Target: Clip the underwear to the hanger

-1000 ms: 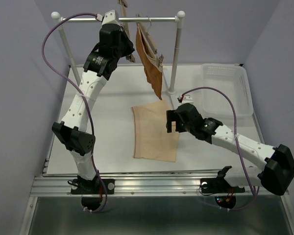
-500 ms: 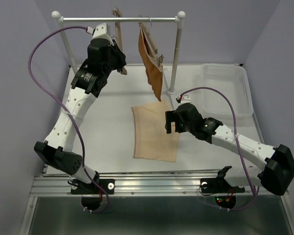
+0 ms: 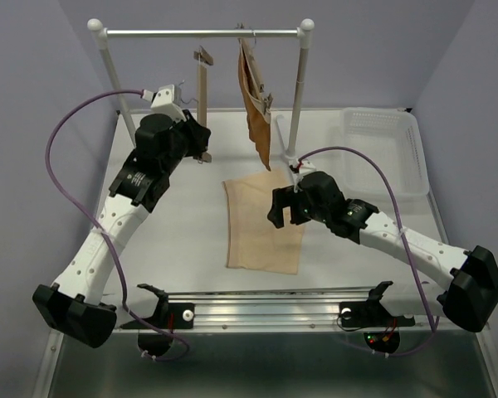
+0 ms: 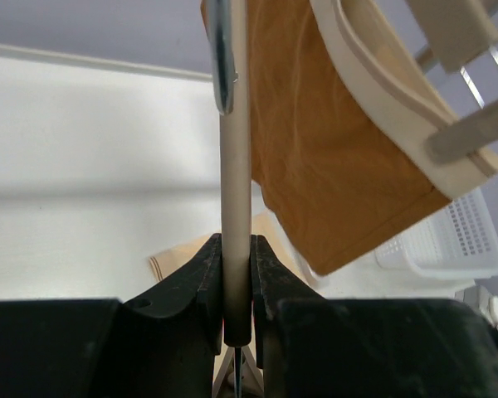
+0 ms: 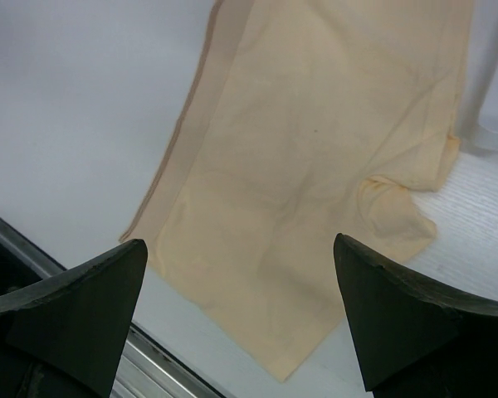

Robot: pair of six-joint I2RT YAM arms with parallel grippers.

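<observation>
The underwear (image 3: 261, 222) lies flat on the white table, pale beige; it also fills the right wrist view (image 5: 315, 166). The hanger (image 3: 203, 87) stands on end below the rail, a light wooden bar with a clip at its top. My left gripper (image 3: 200, 138) is shut on the hanger's bar, which runs up between the jaws in the left wrist view (image 4: 235, 166). My right gripper (image 3: 284, 207) hovers open over the underwear's right edge, with only fabric below its fingers (image 5: 83, 307).
A rust-brown garment (image 3: 256, 108) hangs on its own wooden hanger (image 4: 382, 83) from the rack rail (image 3: 166, 34). The rack's right post (image 3: 297, 99) stands just behind my right gripper. A white basket (image 3: 382, 149) sits at the back right.
My left arm has come down and back from the rail with the hanger in its grip. The right gripper has edged left over the underwear, still open.
</observation>
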